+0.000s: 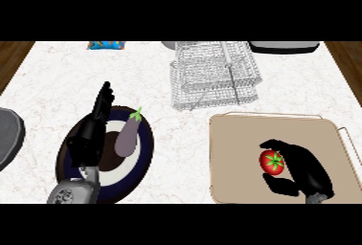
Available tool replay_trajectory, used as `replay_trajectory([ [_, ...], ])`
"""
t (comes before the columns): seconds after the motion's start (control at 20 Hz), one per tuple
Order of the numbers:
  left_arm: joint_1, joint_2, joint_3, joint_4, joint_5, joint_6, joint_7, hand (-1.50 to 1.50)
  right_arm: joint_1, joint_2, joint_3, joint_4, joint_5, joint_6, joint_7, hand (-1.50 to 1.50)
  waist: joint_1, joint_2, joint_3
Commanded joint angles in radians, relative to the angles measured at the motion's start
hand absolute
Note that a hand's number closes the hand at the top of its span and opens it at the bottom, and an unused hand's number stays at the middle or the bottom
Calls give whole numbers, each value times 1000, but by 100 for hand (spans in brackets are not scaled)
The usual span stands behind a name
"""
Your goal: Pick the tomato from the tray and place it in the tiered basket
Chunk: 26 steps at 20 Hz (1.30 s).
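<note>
The right hand (304,167) curls round the tomato (272,161) on the tray (233,158). The basket (216,76) stands at its eleven o'clock. The left hand (96,124) rests, fingers straight.

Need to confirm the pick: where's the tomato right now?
In the head view, the tomato sits on the beige tray at the right, with the right hand curled round it, below and right of the wire basket.

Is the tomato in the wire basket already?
No, the tomato sits on the tray, with the right hand curled round it, apart from the tiered basket.
</note>
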Motion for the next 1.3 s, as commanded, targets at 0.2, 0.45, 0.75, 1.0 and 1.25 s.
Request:
replay_trajectory([
  [0.2,0,35,59,55,44,-43,-74,0,-52,-12,45,94,165,-196,-71,150,1,0,0],
  [0.45,-59,-15,-20,37,-5,-19,-16,0,-243,158,360,193,472,64,281,150,61,10,-6],
  [0.75,-23,4,-13,50,6,-36,-45,0,-440,161,578,311,311,144,647,150,66,8,0],
  [1.0,-30,10,0,37,25,-43,-12,0,-615,163,693,314,144,67,901,150,41,2,0],
  [1.25,-15,-4,-5,44,1,-8,-21,0,-756,163,665,201,133,108,1019,150,25,-4,-1],
])
